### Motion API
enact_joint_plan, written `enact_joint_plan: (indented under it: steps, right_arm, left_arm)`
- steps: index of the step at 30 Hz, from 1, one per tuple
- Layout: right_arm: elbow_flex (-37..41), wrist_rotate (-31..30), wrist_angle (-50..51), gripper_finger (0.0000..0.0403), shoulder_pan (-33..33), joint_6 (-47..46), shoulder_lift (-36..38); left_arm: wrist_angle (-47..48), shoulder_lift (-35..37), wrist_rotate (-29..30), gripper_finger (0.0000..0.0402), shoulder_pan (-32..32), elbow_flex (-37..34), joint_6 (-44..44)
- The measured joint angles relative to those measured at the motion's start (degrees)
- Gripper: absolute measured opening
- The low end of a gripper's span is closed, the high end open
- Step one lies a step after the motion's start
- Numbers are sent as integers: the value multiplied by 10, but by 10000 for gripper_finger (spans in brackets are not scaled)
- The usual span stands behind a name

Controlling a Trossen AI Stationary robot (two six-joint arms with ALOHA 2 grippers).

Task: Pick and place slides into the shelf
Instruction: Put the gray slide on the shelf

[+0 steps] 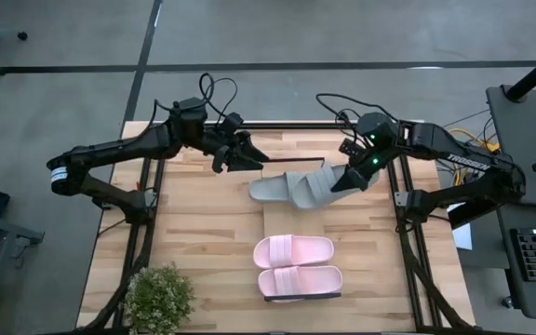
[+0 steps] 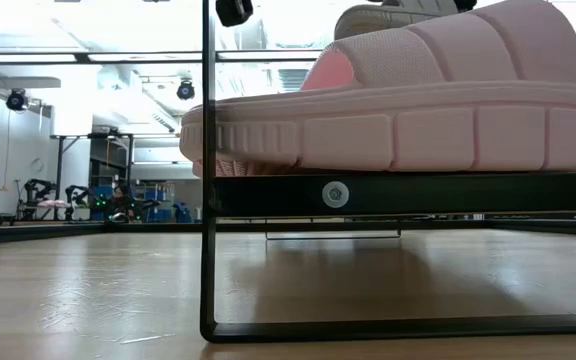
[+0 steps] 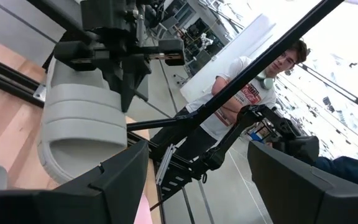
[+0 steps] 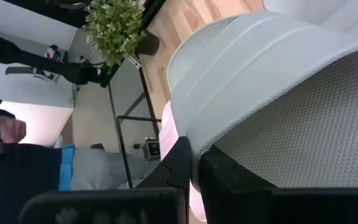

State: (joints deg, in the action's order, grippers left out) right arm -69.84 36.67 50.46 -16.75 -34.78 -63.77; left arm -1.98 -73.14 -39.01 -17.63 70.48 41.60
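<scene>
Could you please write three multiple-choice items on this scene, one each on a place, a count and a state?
1. Where do the pink slides lie?
A. On the shelf, near the table's front
B. Beside the plant
C. In the left gripper

2. How many slides are in the high view?
A. Two
B. Four
C. Six

3. What is the right gripper doing?
A. Hanging open over bare table
B. Shut on a grey slide
C. Holding a pink slide

Answers:
1 A, the pink pair sits side by side on the narrow board.
2 B, two pink and two grey.
3 B, the right wrist view shows its fingers pinching the grey strap, while the left gripper stands open beside the grey pair.
</scene>
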Motion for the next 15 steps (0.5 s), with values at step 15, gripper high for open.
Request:
enact_joint_plan:
  steps: [15]
  right_arm:
    - [-1,-14,-129,11,37,-11,0]
  left_arm:
    - [58,-17,-20,261,2,-1,32]
